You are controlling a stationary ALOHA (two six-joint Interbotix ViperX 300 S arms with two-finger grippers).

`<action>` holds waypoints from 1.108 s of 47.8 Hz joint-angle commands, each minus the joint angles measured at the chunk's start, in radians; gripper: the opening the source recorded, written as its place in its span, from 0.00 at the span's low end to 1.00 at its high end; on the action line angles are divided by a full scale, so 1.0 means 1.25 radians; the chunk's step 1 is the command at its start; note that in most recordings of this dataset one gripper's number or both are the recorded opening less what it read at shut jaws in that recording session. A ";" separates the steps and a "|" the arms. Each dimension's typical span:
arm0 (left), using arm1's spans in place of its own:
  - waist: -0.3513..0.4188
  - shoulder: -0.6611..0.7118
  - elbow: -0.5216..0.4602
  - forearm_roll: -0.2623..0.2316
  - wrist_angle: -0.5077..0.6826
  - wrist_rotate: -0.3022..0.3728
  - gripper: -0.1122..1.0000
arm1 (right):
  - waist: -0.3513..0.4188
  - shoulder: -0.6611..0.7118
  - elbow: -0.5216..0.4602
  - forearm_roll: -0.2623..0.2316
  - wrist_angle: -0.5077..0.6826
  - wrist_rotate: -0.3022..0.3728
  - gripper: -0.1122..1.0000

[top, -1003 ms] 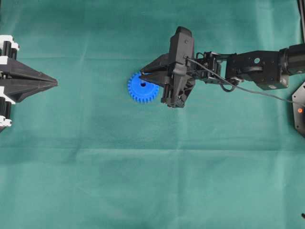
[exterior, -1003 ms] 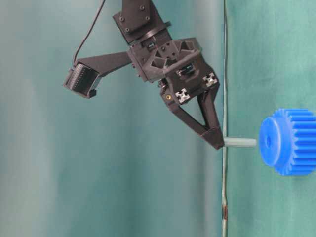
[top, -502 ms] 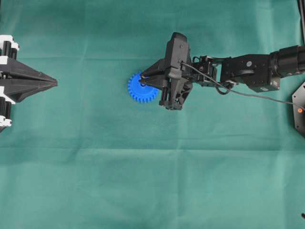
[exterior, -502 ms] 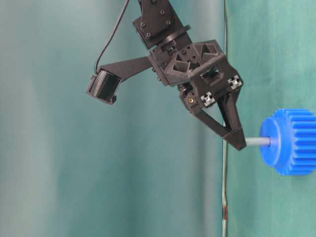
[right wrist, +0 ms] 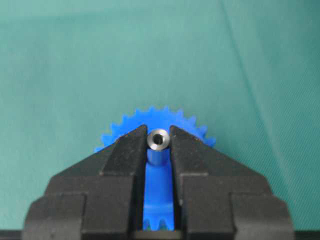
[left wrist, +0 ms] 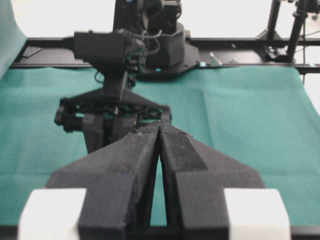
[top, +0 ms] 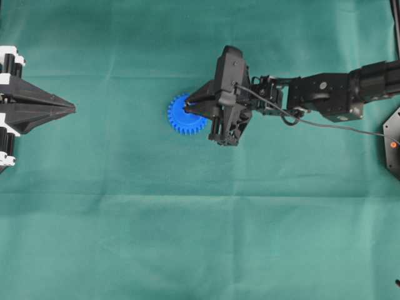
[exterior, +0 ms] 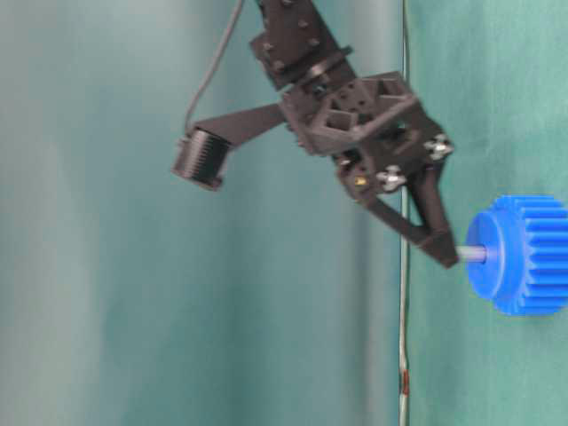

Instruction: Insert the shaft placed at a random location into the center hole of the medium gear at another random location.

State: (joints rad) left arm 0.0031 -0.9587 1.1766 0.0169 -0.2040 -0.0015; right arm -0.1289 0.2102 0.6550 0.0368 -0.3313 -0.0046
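The blue medium gear (top: 181,120) lies flat on the green cloth. My right gripper (top: 188,111) hangs over its hub, shut on the silvery shaft (right wrist: 159,139), which it holds upright by the top end. In the table-level view only a short piece of shaft (exterior: 473,254) shows between the right gripper (exterior: 451,258) and the face of the gear's hub (exterior: 486,256); its lower end is inside the hub. The center hole is hidden by the shaft. In the right wrist view the gear (right wrist: 127,126) shows behind the fingers (right wrist: 125,150). My left gripper (top: 72,109) rests shut at the far left, empty.
Green cloth (top: 200,237) covers the whole table. The right arm (top: 325,94) reaches in from the right edge. A black base with an orange dot (top: 393,145) sits at the right edge. In the left wrist view the left gripper (left wrist: 159,123) faces the right arm (left wrist: 114,112).
My right gripper has moved down toward the gear with the shaft, and the shaft has gone from outside the hub to deep in it. The left arm has not moved.
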 commanded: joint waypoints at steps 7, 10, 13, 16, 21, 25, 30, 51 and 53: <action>0.001 0.006 -0.015 0.002 -0.006 -0.001 0.10 | -0.001 0.015 -0.021 0.002 -0.005 0.001 0.22; 0.001 0.005 -0.015 0.002 -0.006 -0.001 0.10 | -0.001 0.015 -0.021 0.002 -0.006 0.001 0.22; 0.001 0.006 -0.015 0.002 -0.006 -0.001 0.10 | -0.001 0.016 -0.020 0.002 -0.005 0.000 0.22; 0.001 0.005 -0.015 0.002 -0.006 -0.001 0.10 | -0.001 0.015 -0.020 0.002 -0.005 0.000 0.22; 0.001 0.006 -0.015 0.002 -0.006 -0.001 0.10 | -0.001 0.015 -0.021 0.002 -0.005 0.000 0.22; 0.001 0.005 -0.015 0.002 -0.006 0.000 0.10 | -0.001 0.015 -0.020 0.002 -0.004 0.000 0.22; 0.001 0.005 -0.015 0.002 -0.006 0.000 0.10 | -0.001 0.015 -0.021 0.002 -0.002 0.001 0.22; 0.001 0.006 -0.015 0.002 -0.004 -0.001 0.10 | 0.009 -0.006 -0.026 0.002 -0.004 0.001 0.82; 0.001 0.005 -0.015 0.002 -0.004 -0.001 0.10 | 0.009 -0.015 -0.026 0.002 -0.002 0.001 0.87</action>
State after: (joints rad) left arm 0.0031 -0.9587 1.1766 0.0169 -0.2025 -0.0015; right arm -0.1150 0.2362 0.6443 0.0368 -0.3313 -0.0046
